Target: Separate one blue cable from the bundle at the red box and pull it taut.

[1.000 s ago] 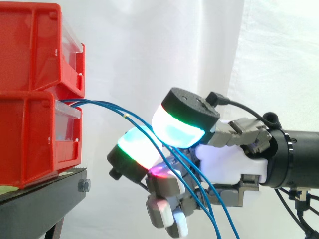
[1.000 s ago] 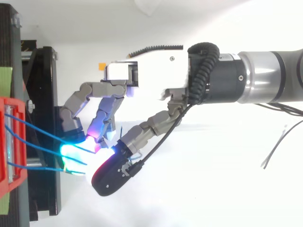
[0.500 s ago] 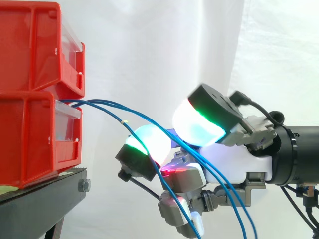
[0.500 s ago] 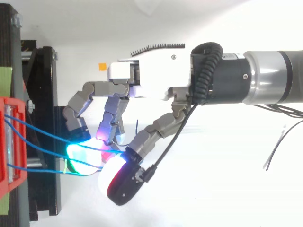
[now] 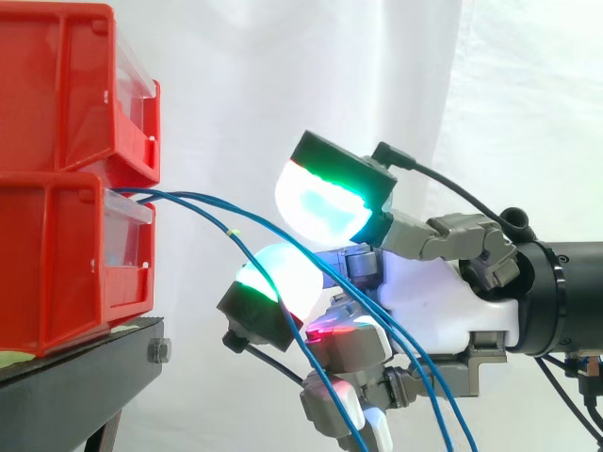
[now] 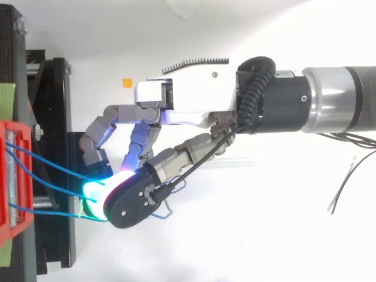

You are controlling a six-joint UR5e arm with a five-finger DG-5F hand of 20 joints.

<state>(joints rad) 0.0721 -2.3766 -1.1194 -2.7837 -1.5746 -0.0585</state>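
Two red bins are stacked at the left; the blue cables leave the front of the lower bin. In the top view three cables run from the bin and converge at the hand's fingertips. The hand reaches in from the right with curled fingers. The cables lie over a green-white finger pad and pass under the cyan thumb pad, then slope down through the lower fingers. From above, the thumb covers the fingertips, and a cable loop shows behind it.
The bins rest on a black stand, whose frame lies just left of the fingertips. A white curtain hangs behind. Thin grey wires lie on the white surface at the right of the top view.
The thumb has swung up and left, from beside the fingers to over the fingertips and cables. The arm has hardly moved since one second ago.
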